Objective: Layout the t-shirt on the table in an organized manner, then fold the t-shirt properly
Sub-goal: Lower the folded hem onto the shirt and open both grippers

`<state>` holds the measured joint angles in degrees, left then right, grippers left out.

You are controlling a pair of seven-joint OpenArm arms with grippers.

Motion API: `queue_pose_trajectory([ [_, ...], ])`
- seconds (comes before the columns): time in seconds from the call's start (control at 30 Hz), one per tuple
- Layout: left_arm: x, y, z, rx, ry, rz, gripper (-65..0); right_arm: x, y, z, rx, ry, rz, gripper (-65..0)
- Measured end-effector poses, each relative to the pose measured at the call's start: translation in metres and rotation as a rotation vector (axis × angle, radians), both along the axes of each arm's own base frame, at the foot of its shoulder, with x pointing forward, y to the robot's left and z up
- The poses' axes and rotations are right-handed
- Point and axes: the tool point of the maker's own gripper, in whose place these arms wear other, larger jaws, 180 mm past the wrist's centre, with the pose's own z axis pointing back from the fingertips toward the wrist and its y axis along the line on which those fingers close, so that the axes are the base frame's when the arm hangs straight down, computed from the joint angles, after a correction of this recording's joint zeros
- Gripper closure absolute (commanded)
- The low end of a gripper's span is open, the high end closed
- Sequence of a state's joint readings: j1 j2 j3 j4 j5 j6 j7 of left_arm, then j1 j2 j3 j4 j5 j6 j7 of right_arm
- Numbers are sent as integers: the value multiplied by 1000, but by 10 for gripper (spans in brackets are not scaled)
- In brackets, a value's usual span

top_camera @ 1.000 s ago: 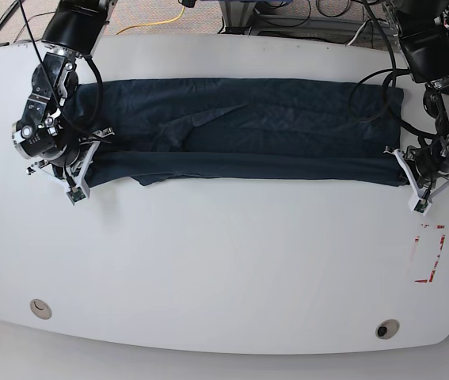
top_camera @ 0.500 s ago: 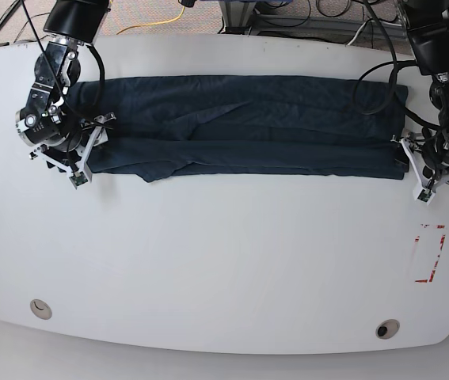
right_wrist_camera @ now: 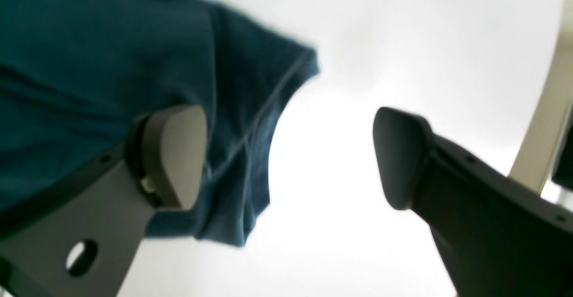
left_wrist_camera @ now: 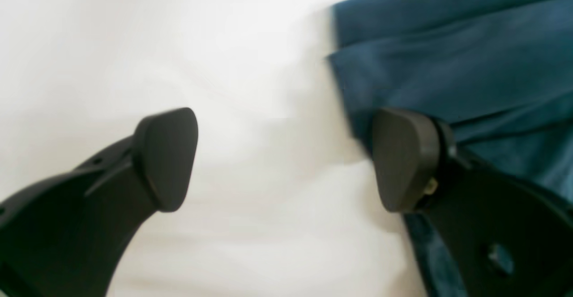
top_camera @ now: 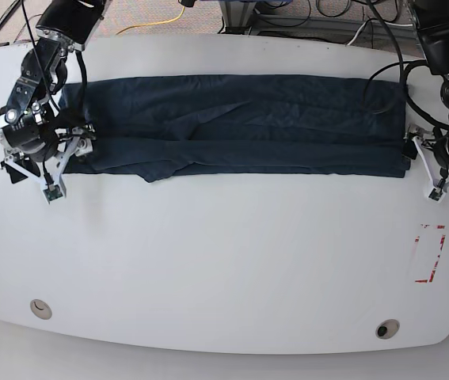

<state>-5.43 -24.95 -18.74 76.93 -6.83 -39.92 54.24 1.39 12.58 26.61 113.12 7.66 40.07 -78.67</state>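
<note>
The t-shirt [top_camera: 240, 123] is laid as a long band across the far half of the table [top_camera: 224, 261], its length running side to side in the base view. The right tool [top_camera: 46, 158] is placed at the band's end on that view's left, the left tool [top_camera: 438, 162] at the end on its right. One finger [left_wrist_camera: 405, 158] of the left tool is seen over cloth, the other over bare table. Two grommet holes [top_camera: 40, 308] are set near the front edge, and a dashed rectangle mark [top_camera: 428, 253] lies front right.

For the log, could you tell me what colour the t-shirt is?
The t-shirt is plain dark navy-teal, best seen in the base view.
</note>
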Motion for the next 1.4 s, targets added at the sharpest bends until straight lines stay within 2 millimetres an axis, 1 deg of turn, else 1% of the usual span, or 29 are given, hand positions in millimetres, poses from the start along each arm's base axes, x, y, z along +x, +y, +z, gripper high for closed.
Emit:
queue_pose_trajectory([
  [0.1, 7, -3, 7, 1, -27, -9, -556, 14, 6, 10, 16, -43, 6, -564],
  [0.2, 15, -8, 19, 7, -68, -27, -554, 23, 13, 11, 49, -60, 8, -564],
  [0.33, 21, -11, 30, 19, -104, -43, -554, 33, 24, -8, 124, -13, -16, -563],
  [0.47, 22, -12, 32, 23, -105, -45, -554, 44, 41, -28, 214, 18, -4, -563],
  [0.57, 21, -12, 30, 24, -100, -45, -554, 48, 50, -41, 265, 32, 3, -563],
  [0.63, 20, -12, 29, 22, -98, -45, -554, 46, 51, -47, 278, 46, 1, -563],
  [0.7, 21, -14, 29, 19, -99, -49, -554, 42, 49, -51, 270, 61, -5, -563],
  [0.8, 19, -13, 28, 19, -95, -48, -554, 39, 45, -52, 264, 66, -13, -563],
  [0.93, 17, -13, 26, 20, -89, -48, -554, 35, 46, -57, 268, 71, -10, -563],
  [1.17, 17, -13, 26, 20, -89, -48, -554, 10, 45, -75, 263, 147, -22, -556],
  [1.2, 17, -13, 26, 19, -89, -48, -554, 9, 45, -76, 262, 150, -23, -536],
  [1.23, 17, -13, 26, 18, -89, -48, -554, 7, 45, -77, 266, 159, -23, -530],
  [1.33, 17, -13, 26, 19, -88, -48, -554, 0, 49, -80, 297, 171, -14, -455],
  [1.4, 17, -13, 26, 20, -88, -48, -554, -3, 56, -80, 340, 162, 7, -403],
])
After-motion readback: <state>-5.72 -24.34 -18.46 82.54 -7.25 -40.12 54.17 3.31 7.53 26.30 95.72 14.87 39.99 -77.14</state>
